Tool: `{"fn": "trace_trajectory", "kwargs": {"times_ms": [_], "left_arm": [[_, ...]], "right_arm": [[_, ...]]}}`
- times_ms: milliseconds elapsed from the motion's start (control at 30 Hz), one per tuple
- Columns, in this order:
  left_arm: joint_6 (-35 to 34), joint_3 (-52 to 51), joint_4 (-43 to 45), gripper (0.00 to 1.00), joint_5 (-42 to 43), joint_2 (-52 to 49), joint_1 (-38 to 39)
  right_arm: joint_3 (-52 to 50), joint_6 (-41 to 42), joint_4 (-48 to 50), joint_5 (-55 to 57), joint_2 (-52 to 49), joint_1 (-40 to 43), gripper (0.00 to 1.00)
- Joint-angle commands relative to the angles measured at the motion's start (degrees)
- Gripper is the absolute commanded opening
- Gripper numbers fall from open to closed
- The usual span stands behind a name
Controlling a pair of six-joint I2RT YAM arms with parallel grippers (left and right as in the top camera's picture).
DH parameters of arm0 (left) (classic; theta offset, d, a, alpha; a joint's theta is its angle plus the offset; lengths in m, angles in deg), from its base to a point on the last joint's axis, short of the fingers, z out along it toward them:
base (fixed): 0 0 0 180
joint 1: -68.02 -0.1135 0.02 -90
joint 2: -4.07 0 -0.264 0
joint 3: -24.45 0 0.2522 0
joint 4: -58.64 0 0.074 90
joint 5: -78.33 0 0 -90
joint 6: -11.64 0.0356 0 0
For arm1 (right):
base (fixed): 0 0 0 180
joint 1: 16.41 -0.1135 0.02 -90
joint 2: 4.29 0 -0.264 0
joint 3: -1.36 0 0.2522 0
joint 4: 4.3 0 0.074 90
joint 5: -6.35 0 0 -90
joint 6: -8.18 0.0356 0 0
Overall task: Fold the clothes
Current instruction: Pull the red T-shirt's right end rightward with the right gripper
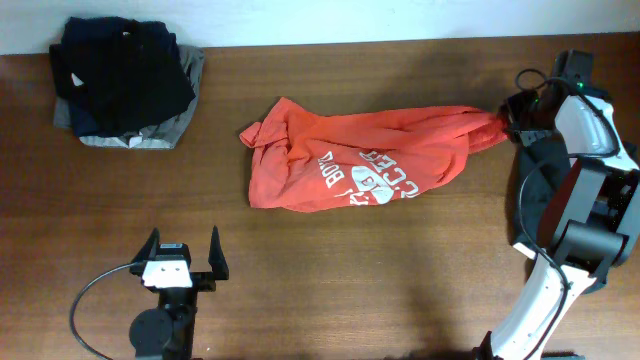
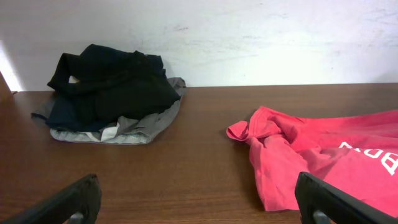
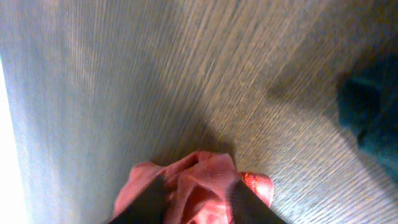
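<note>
T-shirt (image 1: 350, 160), red-orange with white lettering, lies crumpled and drawn out lengthwise on the table (image 1: 330, 290). It is well to the right of the pile of dark garments (image 1: 125, 85) and somewhat nearer the front than that pile.

Nearest the front edge, slightly right of the pile, the left gripper (image 1: 183, 245) hovers with its jaws spread wide and nothing between them. Bare wood lies between it and the shirt, and between it and the pile.

Farther back, the shirt's collar end points toward the pile, with an open strip of table between the two. The opposite end, farthest from the pile, is gathered into a narrow tail, and the right gripper (image 1: 505, 122) is closing on it. The right wrist view shows red cloth bunched between the dark fingers (image 3: 140, 208).

The pile itself sits at the back left, just beside the table's rear edge, where the pale wall (image 2: 249, 37) begins.
</note>
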Motion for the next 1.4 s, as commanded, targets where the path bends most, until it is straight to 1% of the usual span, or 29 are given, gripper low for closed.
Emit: {"fn": "trace_trajectory", "kwargs": {"times_ms": [0, 33, 267, 500, 600, 733, 1033, 1233, 1367], "left_arm": [[1.1, -0.2, -0.2, 0.99, 0.7, 0.3, -0.4], [1.1, -0.2, -0.2, 0.99, 0.6, 0.3, -0.4], [1.1, -0.2, -0.2, 0.99, 0.6, 0.3, -0.4], [1.1, -0.2, -0.2, 0.99, 0.7, 0.3, -0.4], [1.1, -0.2, -0.2, 0.99, 0.7, 0.3, -0.4], [1.1, -0.2, -0.2, 0.99, 0.7, 0.3, -0.4], [1.1, -0.2, -0.2, 0.99, 0.6, 0.3, -0.4], [1.1, -0.2, -0.2, 0.99, 0.6, 0.3, -0.4], [1.1, -0.2, -0.2, 0.99, 0.6, 0.3, -0.4]], "right_arm": [[0.2, 0.2, 0.2, -0.1, -0.5, -1.0, 0.08], [0.2, -0.1, 0.2, -0.1, -0.5, -1.0, 0.04], [4.2, -7.3, -2.4, -0.1, 2.8, -1.1, 0.04], [11.2, -15.3, -8.9, 0.5, 11.3, -3.1, 0.04], [13.4, -17.0, -11.8, 3.2, 15.4, -4.7, 0.04], [14.4, -20.9, -13.5, 7.6, 20.9, -7.7, 0.04], [14.4, -23.4, -18.1, 19.0, 29.1, -13.5, 0.04], [14.4, -24.2, -20.6, 21.0, 31.5, -14.3, 0.04], [14.4, -24.2, -22.5, 28.1, 31.9, -14.3, 0.04]]}}
